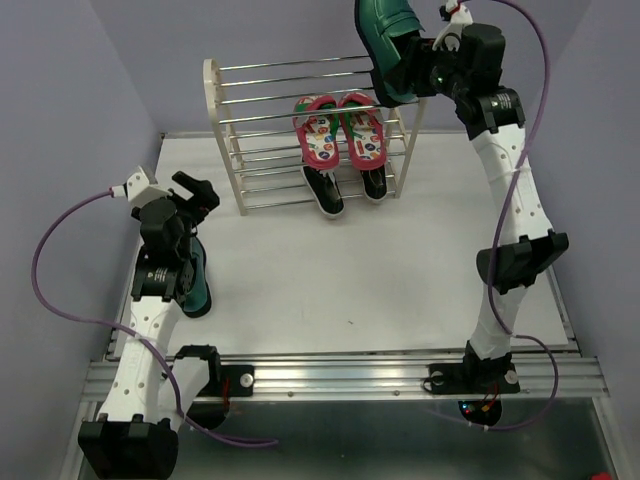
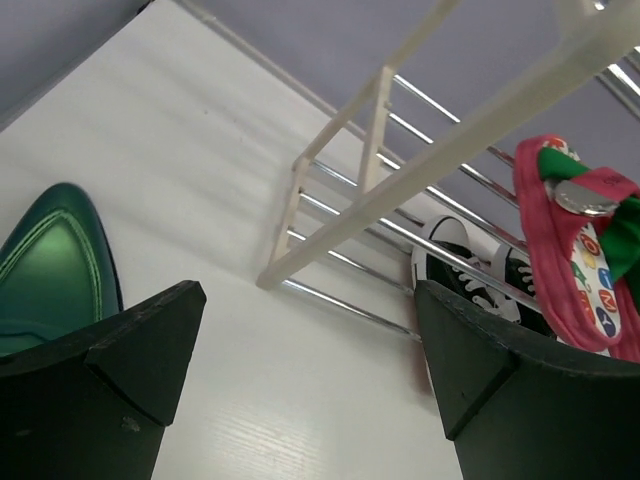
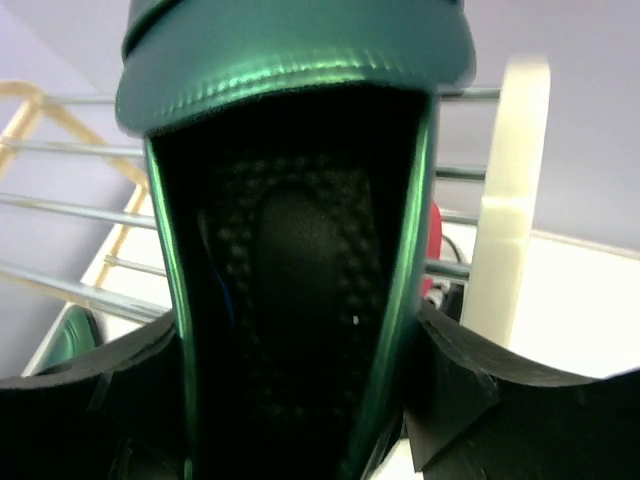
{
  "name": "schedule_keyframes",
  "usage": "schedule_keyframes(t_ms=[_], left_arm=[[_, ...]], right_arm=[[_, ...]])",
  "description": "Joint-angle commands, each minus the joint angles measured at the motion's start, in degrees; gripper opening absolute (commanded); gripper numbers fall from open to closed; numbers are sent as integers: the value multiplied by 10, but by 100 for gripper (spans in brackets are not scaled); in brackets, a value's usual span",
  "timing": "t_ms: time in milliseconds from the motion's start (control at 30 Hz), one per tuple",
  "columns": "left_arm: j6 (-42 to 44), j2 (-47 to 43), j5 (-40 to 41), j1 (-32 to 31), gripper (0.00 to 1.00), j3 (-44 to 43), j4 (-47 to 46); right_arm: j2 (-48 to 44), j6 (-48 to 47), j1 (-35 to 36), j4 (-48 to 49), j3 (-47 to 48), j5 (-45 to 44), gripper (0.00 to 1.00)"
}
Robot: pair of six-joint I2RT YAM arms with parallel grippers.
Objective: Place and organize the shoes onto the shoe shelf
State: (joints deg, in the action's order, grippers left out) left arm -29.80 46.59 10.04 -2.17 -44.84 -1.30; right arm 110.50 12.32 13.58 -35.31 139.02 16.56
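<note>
Shoe (image 1: 385, 35), glossy teal, hangs clamped in the right end effector (image 1: 412, 68) above the shoe shelf's (image 1: 216, 100) top right corner, probably bound for a free tier. Its mate (image 1: 196, 285) lies on the counter (image 1: 350, 270) beneath the wide-open left end effector (image 1: 190, 195).

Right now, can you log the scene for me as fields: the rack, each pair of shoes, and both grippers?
rack: upright at the back of the table
flip-flops: side by side on a middle tier
sneakers: low in the rack, under the flip-flops
raised green shoe: high at the rack's right end
second green shoe: on the table by the left arm
left gripper: open, empty, near the second green shoe
right gripper: shut on the raised green shoe
</note>
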Motion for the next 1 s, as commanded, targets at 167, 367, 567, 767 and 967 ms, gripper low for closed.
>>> schedule_keyframes(t_ms=[167,367,567,767,967], left_arm=[[-66,-10,76,-2,99,-33,75],[-60,9,81,-2,99,-43,82],[-66,22,96,-2,99,-46,97],[-89,25,117,-2,99,-41,130],[-152,13,162,-2,99,-26,204]], right_arm=[[2,4,29,42,54,-97,22],[23,-4,49,44,58,-126,43],[17,-6,60,53,56,-147,96],[-1,-18,60,72,38,-143,100],[-18,-28,60,92,28,-99,100]])
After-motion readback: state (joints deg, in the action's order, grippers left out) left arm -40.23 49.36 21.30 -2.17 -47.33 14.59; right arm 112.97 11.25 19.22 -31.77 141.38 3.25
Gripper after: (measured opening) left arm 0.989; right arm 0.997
